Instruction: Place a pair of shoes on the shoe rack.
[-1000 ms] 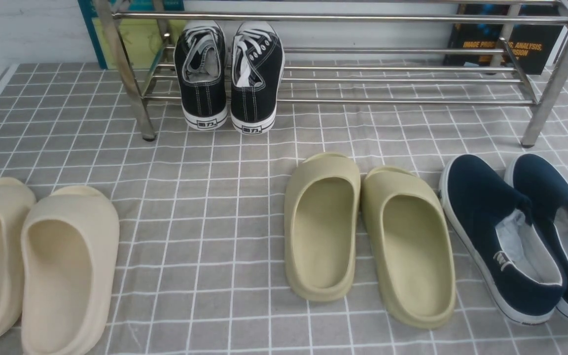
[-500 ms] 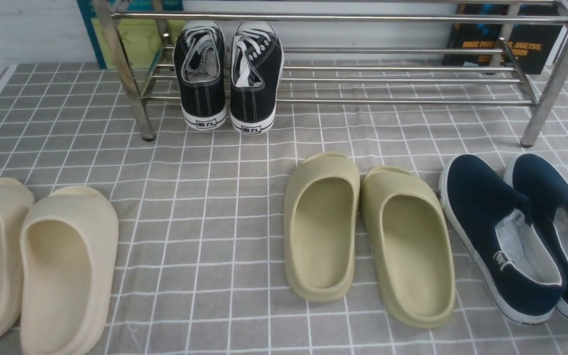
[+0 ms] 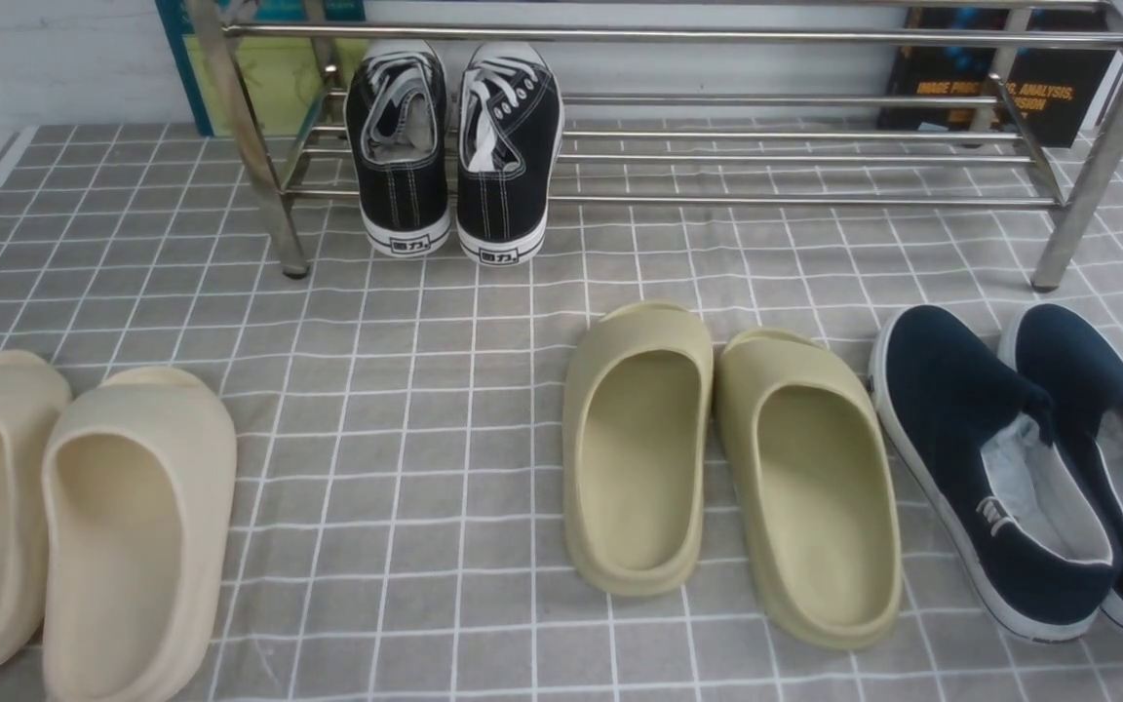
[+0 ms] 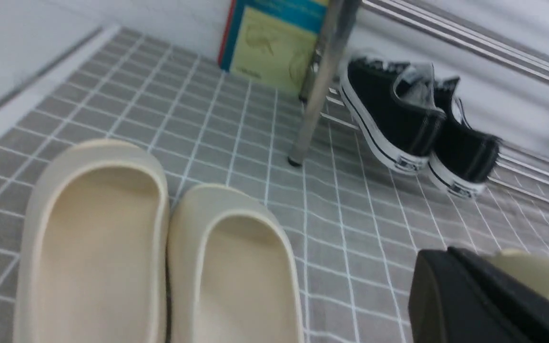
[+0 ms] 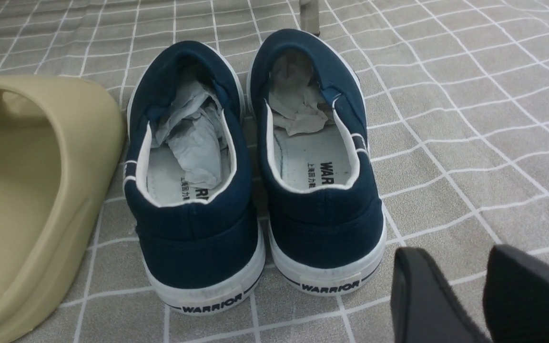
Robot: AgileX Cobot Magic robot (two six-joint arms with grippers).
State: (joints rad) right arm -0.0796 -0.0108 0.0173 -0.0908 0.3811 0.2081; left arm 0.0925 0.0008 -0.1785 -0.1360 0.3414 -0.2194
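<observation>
Sneakers (image 3: 454, 156) sit side by side on the lower bars of the metal rack (image 3: 717, 201), while the left gripper (image 4: 446, 252) is closed and the right gripper (image 5: 460, 252) stands empty with jaws apart.

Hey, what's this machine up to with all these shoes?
Right now it isn't handling any of them. Two black sneakers with white laces sit side by side on the lower bars of the metal rack, so the job of racking a pair looks done. The left gripper is shut and empty; the right gripper is open, holding nothing. Slides and navy slip-ons rest on the checked cloth.
</observation>
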